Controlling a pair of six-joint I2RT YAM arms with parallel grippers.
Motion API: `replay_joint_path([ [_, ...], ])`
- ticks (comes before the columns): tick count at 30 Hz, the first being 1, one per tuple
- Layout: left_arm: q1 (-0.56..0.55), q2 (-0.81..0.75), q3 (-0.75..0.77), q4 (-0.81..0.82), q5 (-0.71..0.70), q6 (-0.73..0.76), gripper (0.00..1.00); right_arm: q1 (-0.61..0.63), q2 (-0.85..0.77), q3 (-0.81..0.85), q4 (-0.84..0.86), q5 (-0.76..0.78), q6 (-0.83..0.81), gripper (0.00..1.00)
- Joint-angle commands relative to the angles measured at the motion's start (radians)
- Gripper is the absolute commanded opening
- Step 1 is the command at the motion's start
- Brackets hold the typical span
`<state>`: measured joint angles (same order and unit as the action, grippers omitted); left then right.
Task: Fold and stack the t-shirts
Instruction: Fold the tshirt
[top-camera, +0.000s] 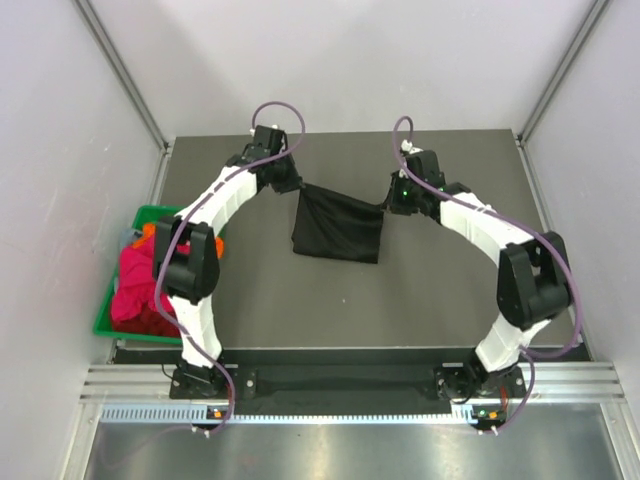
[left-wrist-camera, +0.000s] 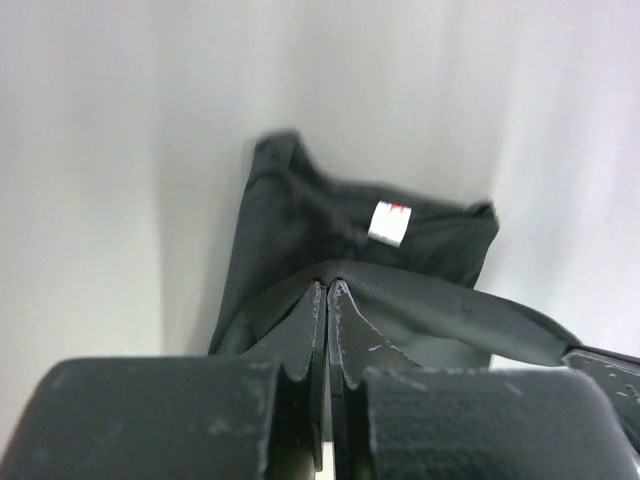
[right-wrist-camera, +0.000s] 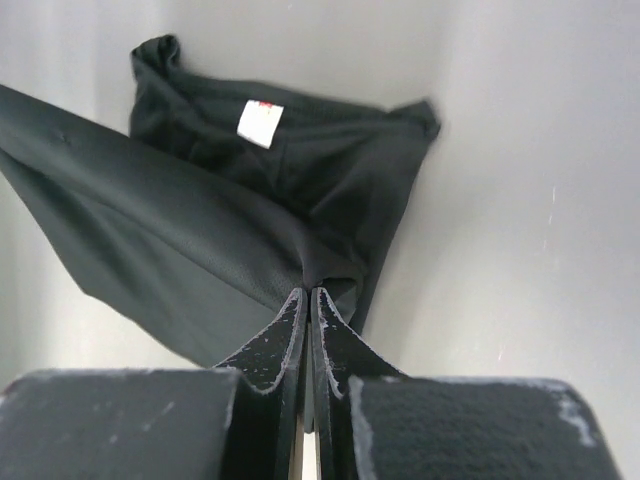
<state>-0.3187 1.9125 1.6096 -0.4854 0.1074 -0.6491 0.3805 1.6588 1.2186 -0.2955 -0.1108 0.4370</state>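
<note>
A black t-shirt (top-camera: 338, 225) hangs between my two grippers over the middle of the table, its lower part resting on the surface. My left gripper (top-camera: 297, 186) is shut on its upper left corner; in the left wrist view (left-wrist-camera: 327, 284) the jaws pinch the black cloth (left-wrist-camera: 300, 230) with the white neck label (left-wrist-camera: 389, 222) beyond. My right gripper (top-camera: 388, 207) is shut on the upper right corner; in the right wrist view (right-wrist-camera: 308, 292) the cloth (right-wrist-camera: 180, 240) and label (right-wrist-camera: 259, 123) show. Red, magenta and orange shirts (top-camera: 135, 285) lie in the bin.
A green plastic bin (top-camera: 110, 318) stands at the table's left edge beside the left arm. Grey walls enclose the dark table (top-camera: 430, 290) on three sides. A metal rail (top-camera: 350, 385) runs along the near edge.
</note>
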Motion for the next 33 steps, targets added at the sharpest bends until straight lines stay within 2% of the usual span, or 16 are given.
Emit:
replay_joint_path([
  [1, 0.016, 0.084, 0.119, 0.087, 0.046, 0.035, 0.00, -0.029, 0.054, 0.094, 0.027, -0.023, -0.029, 0.00],
  [7, 0.026, 0.193, 0.177, 0.151, 0.121, 0.031, 0.00, -0.057, 0.124, 0.133, 0.039, -0.023, -0.023, 0.00],
  [21, 0.061, 0.365, 0.309, 0.169, 0.071, 0.019, 0.00, -0.101, 0.289, 0.266, 0.062, -0.030, -0.052, 0.02],
  [22, 0.063, 0.378, 0.318, 0.168, 0.066, 0.019, 0.02, -0.106, 0.300, 0.278, 0.062, -0.027, -0.057, 0.06],
  [23, 0.064, 0.382, 0.323, 0.166, 0.063, 0.020, 0.11, -0.106, 0.309, 0.306, 0.059, -0.024, -0.060, 0.09],
  [26, 0.069, 0.385, 0.345, 0.137, 0.037, 0.042, 0.16, -0.112, 0.343, 0.363, 0.058, -0.043, -0.061, 0.21],
  [31, 0.070, 0.294, 0.326, 0.032, -0.061, 0.120, 0.51, -0.111, 0.262, 0.351, -0.024, -0.043, -0.061, 0.38],
  [33, 0.069, 0.261, 0.302, -0.022, -0.066, 0.158, 0.52, -0.111, 0.196, 0.286, -0.040, -0.069, -0.063, 0.40],
])
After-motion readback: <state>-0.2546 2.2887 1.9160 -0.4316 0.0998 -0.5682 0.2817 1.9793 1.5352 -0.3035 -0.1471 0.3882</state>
